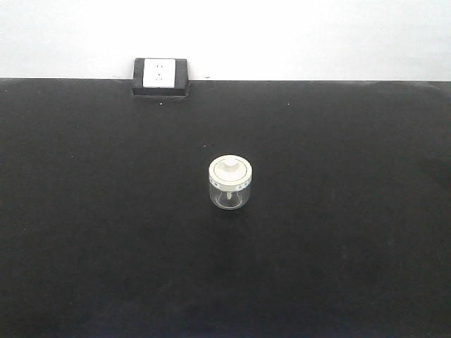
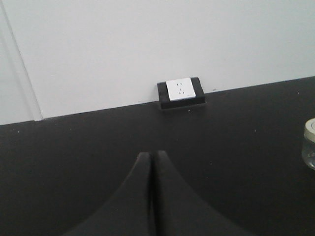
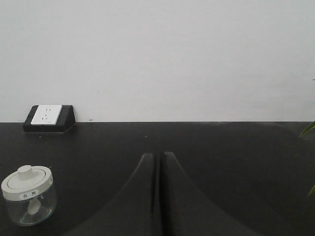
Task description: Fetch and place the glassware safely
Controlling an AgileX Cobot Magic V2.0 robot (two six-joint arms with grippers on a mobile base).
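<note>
The glass jar stands upright near the middle of the black table, with bare tabletop on every side and nothing touching it. Its cream-white lid sits level on the clear body, and the small central knob points straight up. In the right wrist view the jar shows at the lower left, and a printed band runs round the lid's edge, too small to read. Something pale shows inside the glass there, too unclear to name. The left wrist view catches only a sliver of the jar at its right edge. The left gripper has its two dark fingers pressed together with nothing between them, and it stays well to the side of the jar. The right gripper is likewise clenched on nothing, with the jar off to its left. At the table's far edge a white socket in a black block rests against the pale wall.
</note>
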